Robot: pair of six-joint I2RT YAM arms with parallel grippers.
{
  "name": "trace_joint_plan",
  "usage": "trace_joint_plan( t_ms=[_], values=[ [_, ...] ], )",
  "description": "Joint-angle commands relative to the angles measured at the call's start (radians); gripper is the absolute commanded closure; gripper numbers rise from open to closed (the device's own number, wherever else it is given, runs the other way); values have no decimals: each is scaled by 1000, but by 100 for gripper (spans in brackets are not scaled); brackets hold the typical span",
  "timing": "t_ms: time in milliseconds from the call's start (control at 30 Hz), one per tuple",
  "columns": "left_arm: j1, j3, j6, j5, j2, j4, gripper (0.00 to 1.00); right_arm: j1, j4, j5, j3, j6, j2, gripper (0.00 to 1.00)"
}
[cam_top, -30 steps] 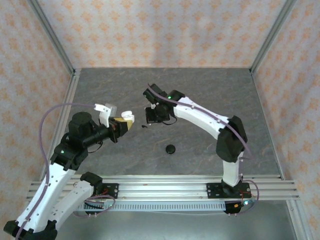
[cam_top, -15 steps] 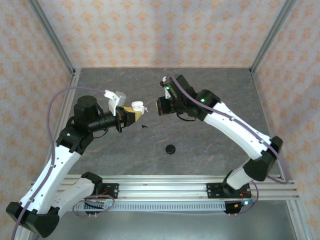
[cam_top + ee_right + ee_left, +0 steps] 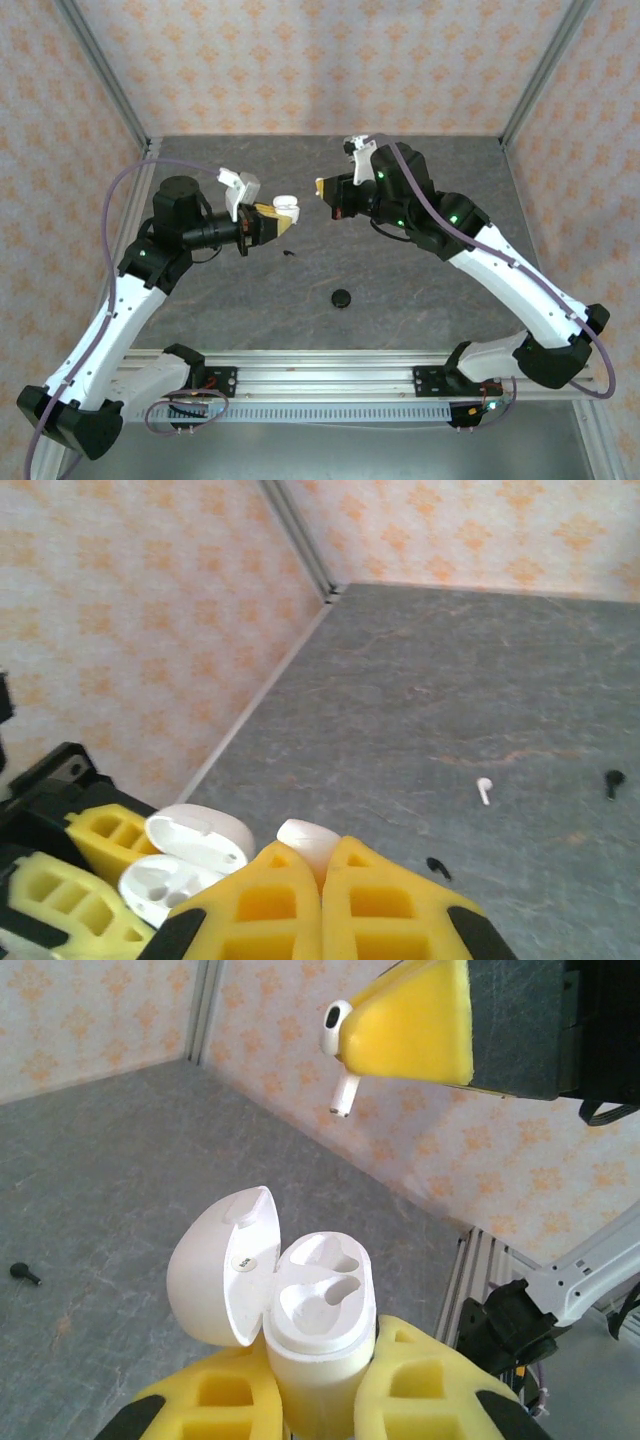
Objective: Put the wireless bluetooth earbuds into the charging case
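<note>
My R pincer [image 3: 320, 885] is pinched tight on a white earbud [image 3: 303, 837] at my tips. L pincer [image 3: 315, 1390] clamps the charging case [image 3: 312, 1310], flipped open, sockets up. Bud's just above & beyond the case, apart.

Left arm [image 3: 110, 320] rises with elbow high, the left jaws clamped around the charging case [image 3: 315, 1335]. Right arm [image 3: 510, 280] arches over, the right jaws pinching a white earbud [image 3: 345, 1092] just opposite the left jaws.

Glossy plastic case [image 3: 318, 1352], matt tabletop [image 3: 100, 1160]
</note>
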Motion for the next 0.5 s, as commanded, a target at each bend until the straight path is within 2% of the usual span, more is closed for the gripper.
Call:
trace_joint_plan(
  t_ms=[0,467],
  values=[
    [-15,32,24,39,-4,11,100,16,67,-81,47,-46,18,98],
    [-38,23,12,8,-32,5,100,73,67,-158,110,-116,95,98]
  ],
)
